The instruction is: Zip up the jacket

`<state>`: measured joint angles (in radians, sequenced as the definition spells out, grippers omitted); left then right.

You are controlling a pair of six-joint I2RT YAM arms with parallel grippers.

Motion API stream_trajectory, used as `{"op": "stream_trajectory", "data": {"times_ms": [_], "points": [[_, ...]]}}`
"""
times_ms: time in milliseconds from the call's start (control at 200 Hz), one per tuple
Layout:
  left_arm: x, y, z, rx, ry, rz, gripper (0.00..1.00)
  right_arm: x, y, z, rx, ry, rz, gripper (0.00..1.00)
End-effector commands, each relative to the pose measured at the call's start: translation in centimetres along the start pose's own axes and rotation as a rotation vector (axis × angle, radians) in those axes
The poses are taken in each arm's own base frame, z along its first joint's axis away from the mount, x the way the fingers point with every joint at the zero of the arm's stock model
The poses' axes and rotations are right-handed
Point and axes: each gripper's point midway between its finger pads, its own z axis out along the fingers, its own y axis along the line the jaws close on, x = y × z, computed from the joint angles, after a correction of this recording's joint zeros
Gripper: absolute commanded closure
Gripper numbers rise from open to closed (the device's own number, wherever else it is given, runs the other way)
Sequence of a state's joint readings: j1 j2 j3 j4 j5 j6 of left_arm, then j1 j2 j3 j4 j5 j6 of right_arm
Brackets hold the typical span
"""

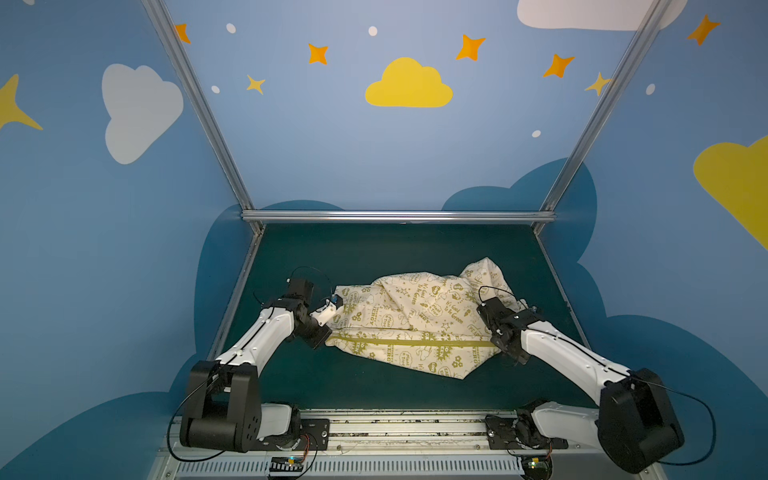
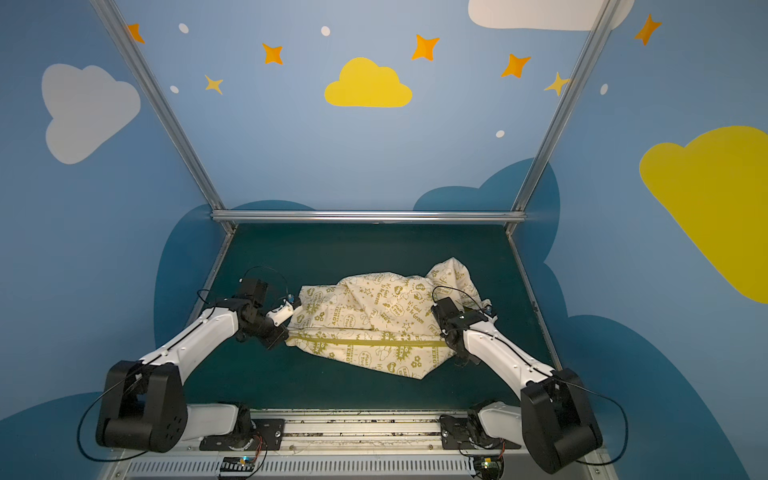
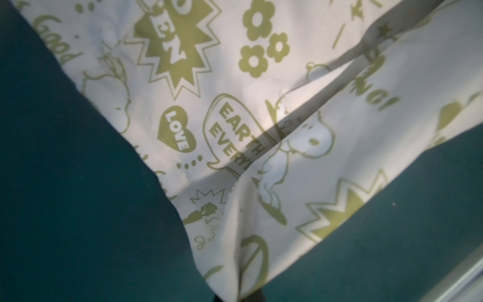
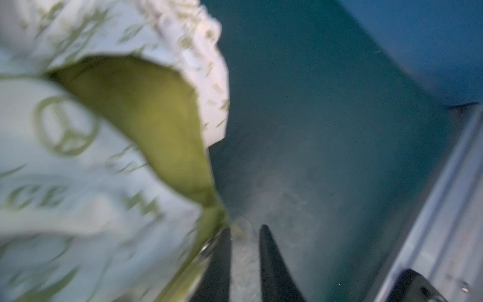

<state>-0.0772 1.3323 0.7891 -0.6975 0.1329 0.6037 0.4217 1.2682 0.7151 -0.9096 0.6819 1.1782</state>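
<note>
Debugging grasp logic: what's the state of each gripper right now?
Left gripper: cannot be told; tips hidden at the edge of the cream doodle-printed fabric jacket.
Right gripper: open, holding nothing.

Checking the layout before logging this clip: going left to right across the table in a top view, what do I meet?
left gripper, at the jacket's left end → jacket, lying sideways with its green zipper running across → right gripper, at the zipper's right end

Creased jacket (image 3: 264, 86) w/ doodles, teal mat (image 3: 78, 209)
</note>
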Motion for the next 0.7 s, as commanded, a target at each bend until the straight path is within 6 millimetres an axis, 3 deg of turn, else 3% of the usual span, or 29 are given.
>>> {"op": "stream_trajectory", "data": {"times_ms": [0, 90, 195, 375, 461, 526, 641, 696], "points": [[-0.1, 3.7, -1.1, -0.224, -0.002, -0.038, 0.01, -2.8, -4.1, -1.0, 0.198, -0.121, 0.054, 0.03], [-1.3, 6.9, -3.0, -0.437, -0.073, -0.057, 0.01, -4.0, -4.5, -1.9, 0.213, -0.159, 0.099, 0.03], [-3.7, 8.7, -6.2, -0.584, -0.271, -0.120, 0.01, -6.0, -4.5, -3.2, 0.204, -0.230, 0.124, 0.03], [-7.5, 7.5, -10.0, -0.521, -0.705, -0.254, 0.01, -10.1, -1.5, -4.5, 0.126, -0.364, 0.000, 0.03], [-8.1, 6.9, -10.1, -0.458, -0.809, -0.285, 0.01, -11.4, 0.5, -4.6, 0.077, -0.426, -0.074, 0.03], [-7.5, 8.0, -9.8, -0.490, -0.850, -0.383, 0.01, -11.9, 2.7, -4.3, -0.003, -0.485, -0.143, 0.02], [-5.9, 10.0, -8.6, -0.550, -0.894, -0.551, 0.01, -12.0, 7.4, -4.5, -0.299, -0.618, -0.236, 0.01], [-5.3, 10.7, -7.8, -0.563, -0.883, -0.595, 0.01, -11.7, 8.4, -4.8, -0.433, -0.671, -0.233, 0.01]]}}
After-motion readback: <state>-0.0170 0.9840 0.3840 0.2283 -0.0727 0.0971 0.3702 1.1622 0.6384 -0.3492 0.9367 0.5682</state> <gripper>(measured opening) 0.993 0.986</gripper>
